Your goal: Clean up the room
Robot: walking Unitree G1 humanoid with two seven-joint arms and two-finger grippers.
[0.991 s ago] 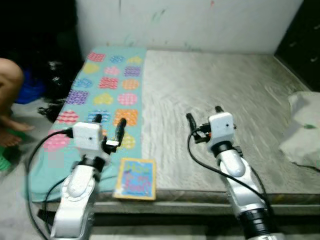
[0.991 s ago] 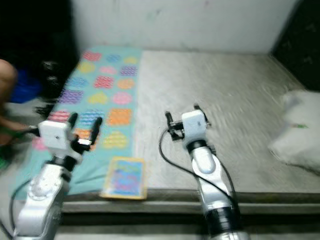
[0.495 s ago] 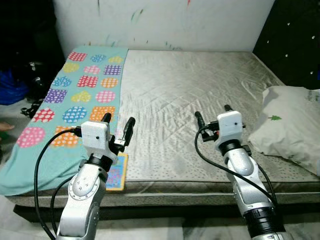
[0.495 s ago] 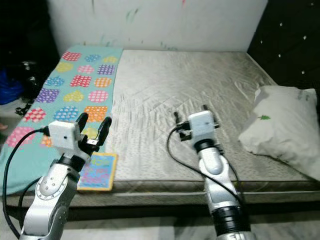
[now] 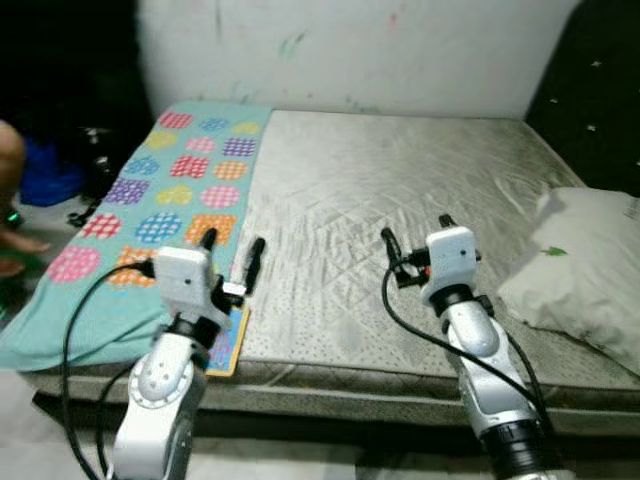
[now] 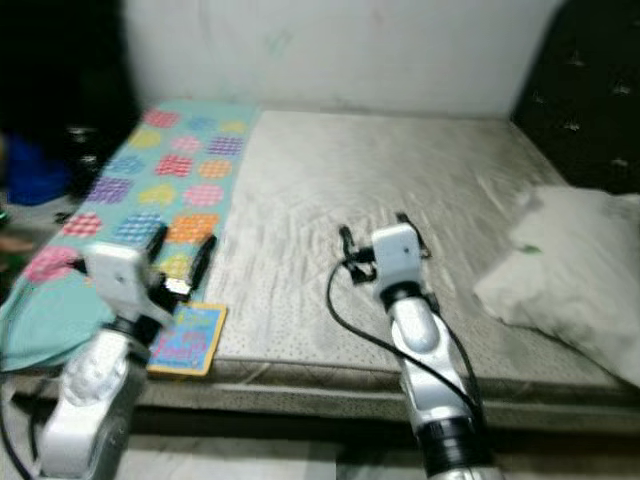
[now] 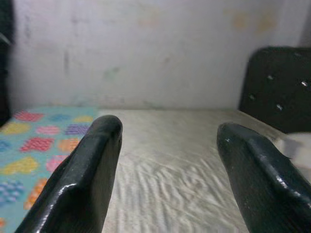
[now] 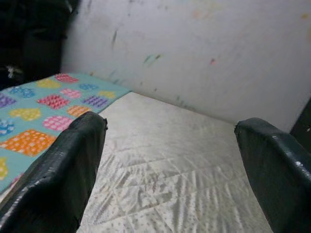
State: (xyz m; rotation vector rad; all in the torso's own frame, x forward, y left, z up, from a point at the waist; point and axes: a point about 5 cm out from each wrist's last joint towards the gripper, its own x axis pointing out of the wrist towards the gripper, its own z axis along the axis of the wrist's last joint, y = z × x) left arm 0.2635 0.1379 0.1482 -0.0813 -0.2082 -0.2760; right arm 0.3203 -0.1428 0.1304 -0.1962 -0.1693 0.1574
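Note:
A grey mattress [image 5: 380, 180] lies before me, its left strip covered by a teal blanket [image 5: 150, 200] with coloured patches. A colourful picture book [image 6: 188, 336] lies flat at the mattress's front edge, beside the blanket. A white pillow [image 5: 580, 260] rests at the right edge. My left gripper [image 5: 232, 248] hovers open just above and behind the book, holding nothing. Over the middle of the mattress front, my right gripper [image 5: 414, 230] is open and empty too. Both wrist views look along spread fingers [image 7: 92, 160] [image 8: 73, 155] towards the far wall.
A white wall [image 5: 340, 50] runs behind the bed, with a dark padded headboard [image 5: 600, 110] at the right. A person's knee and foot [image 5: 12, 190] are at the far left, next to dark clutter [image 5: 90, 150] on the floor.
The whole picture has swung left and then partly back right, so the camera moved. The person's leg is back in view. Both grippers stay open in the same pose.

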